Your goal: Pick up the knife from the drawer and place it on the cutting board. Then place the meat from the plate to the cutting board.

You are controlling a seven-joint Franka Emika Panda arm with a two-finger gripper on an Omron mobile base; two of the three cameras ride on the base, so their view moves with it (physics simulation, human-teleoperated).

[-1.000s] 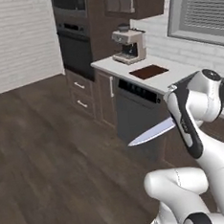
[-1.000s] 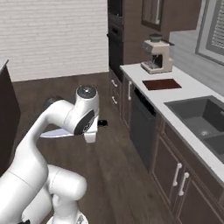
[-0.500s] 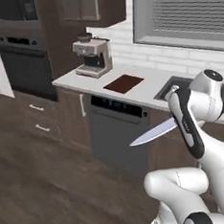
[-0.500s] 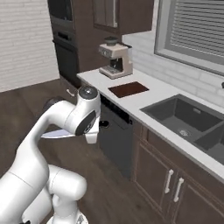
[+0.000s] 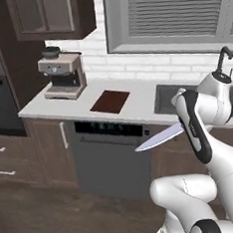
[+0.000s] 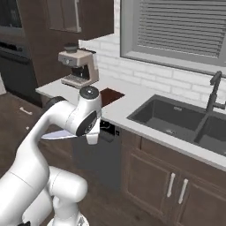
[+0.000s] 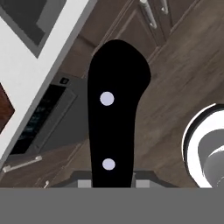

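While the arm hangs out in front of the bench, the knife is already up in the air, carried at about bench height in front of the dishwasher, blade pointing toward the left end of the bench. The cutting board sits flat on the bench top, between the espresso machine near the left end and the sink further right, a bit back from the front edge. So the knife is near the board but well short of it and not over it yet.

Handling-wise, my guess is it's a stiff, fairly light thing with a long thin blade that's slick and sharp, so the handle is the only sane place to hold it. That's where it's held now: in the hand view the dark handle with its two pale rivets runs straight up from between the fingertips. Since the blade sticks out a long way to one side, I'd expect it to want to pivot in the grip if it gets bumped, so the tip needs room when it swings over the bench edge.

The pincer is clamped tight on that handle, jaws pulled in as far as the handle lets them, nothing else touching. In the left base view the hand itself is mostly hidden behind the arm's own links, with just the silver blade poking out.

No meat or plate anywhere I can make out, so that part is for later, I'd say.
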